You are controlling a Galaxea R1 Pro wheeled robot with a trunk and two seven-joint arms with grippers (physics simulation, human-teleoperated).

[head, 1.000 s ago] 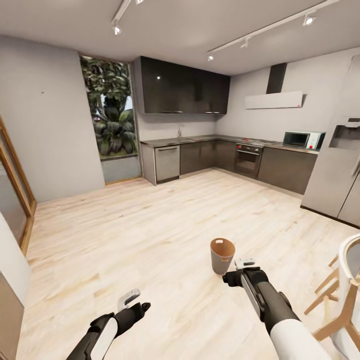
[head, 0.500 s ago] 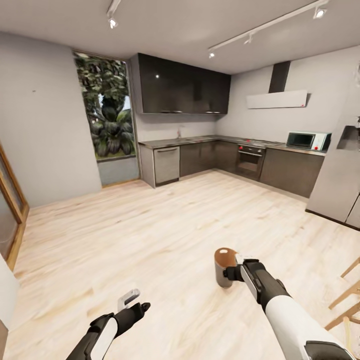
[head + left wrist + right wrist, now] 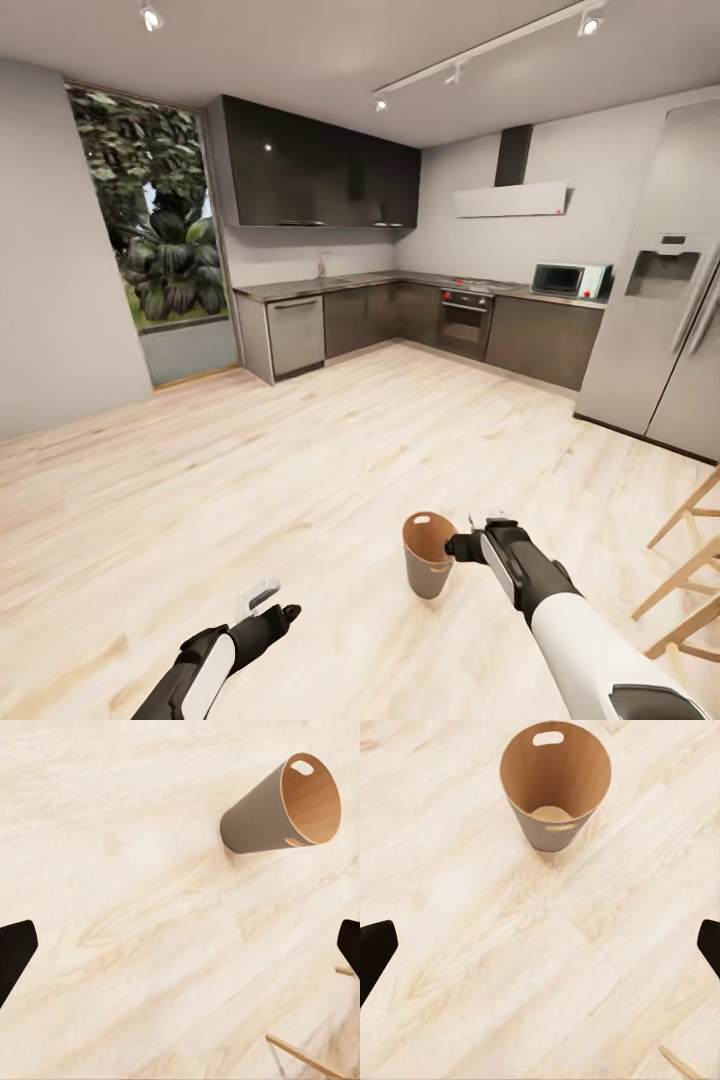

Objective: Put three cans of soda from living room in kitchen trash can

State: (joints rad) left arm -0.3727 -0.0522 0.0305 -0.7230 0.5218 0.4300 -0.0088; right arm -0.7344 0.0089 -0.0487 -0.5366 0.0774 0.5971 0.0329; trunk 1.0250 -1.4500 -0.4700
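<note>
You stood in the kitchen with both hands empty, left gripper [image 3: 262, 598] and right gripper [image 3: 487, 524] spread wide; the tash can [image 3: 430, 554] stood upright, just beside your right gripper, its bottom bare, so fetching a can of soda probably came next. Open floor [image 3: 300, 450] lay ahead; wooden chair legs [image 3: 690, 570] crowded your right.

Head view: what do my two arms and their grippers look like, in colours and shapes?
Both arms are glossy black at the wrist with smooth white shell segments further back. The left gripper ends in a pale grey-white block on a black wrist. The right gripper is light grey and white on a black wrist, with a pale stripe along the forearm. In the wrist views the fingers show as plain black tips. No cables or markings show.
</note>
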